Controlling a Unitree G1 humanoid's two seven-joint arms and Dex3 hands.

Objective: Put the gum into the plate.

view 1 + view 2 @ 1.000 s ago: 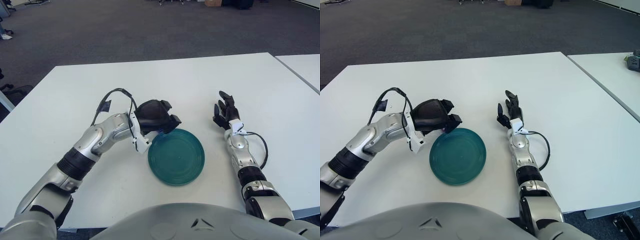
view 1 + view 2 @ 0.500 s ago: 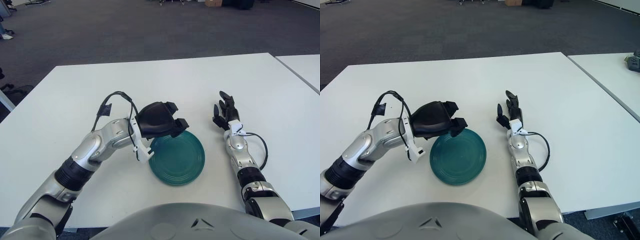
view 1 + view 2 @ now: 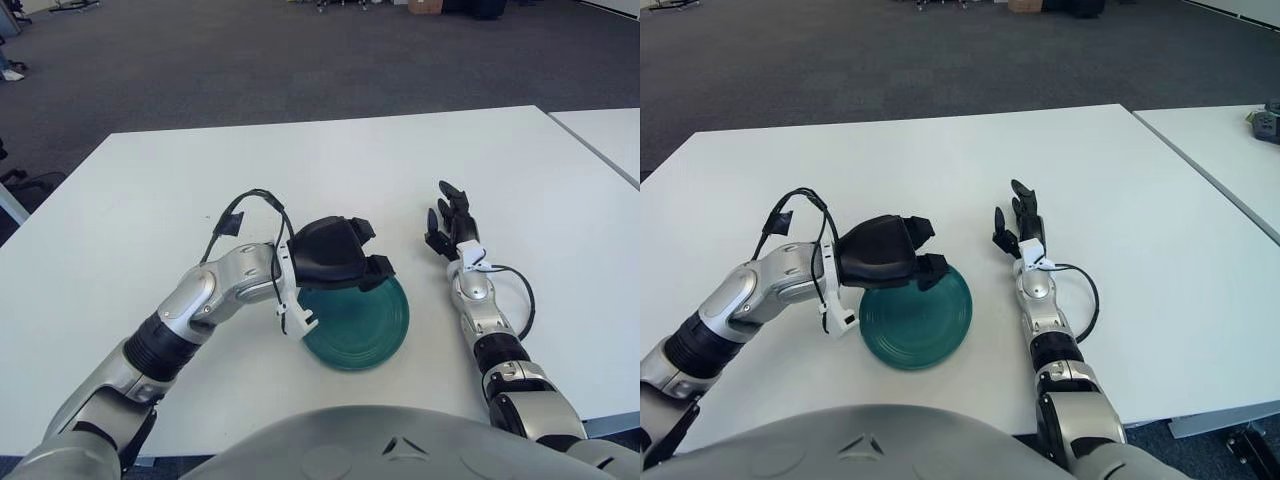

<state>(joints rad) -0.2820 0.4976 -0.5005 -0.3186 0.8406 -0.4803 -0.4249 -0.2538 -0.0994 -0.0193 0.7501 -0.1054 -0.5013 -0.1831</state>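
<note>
A round teal plate point(image 3: 368, 325) lies on the white table point(image 3: 340, 165) in front of me. My left hand point(image 3: 345, 262) hovers over the plate's upper left part, its black fingers curled tight together. The gum is hidden inside that grasp and shows in neither view. My right hand point(image 3: 448, 222) shows to the right of the plate, palm down, fingers stretched out and holding nothing.
A second white table point(image 3: 612, 135) stands at the far right, with a small object point(image 3: 1266, 118) on it. Beyond the far table edge is dark carpet. A black cable loops beside my right forearm point(image 3: 525, 300).
My left hand has travelled right and toward me, from beside the plate's upper left rim to above the plate. The right hand has not moved.
</note>
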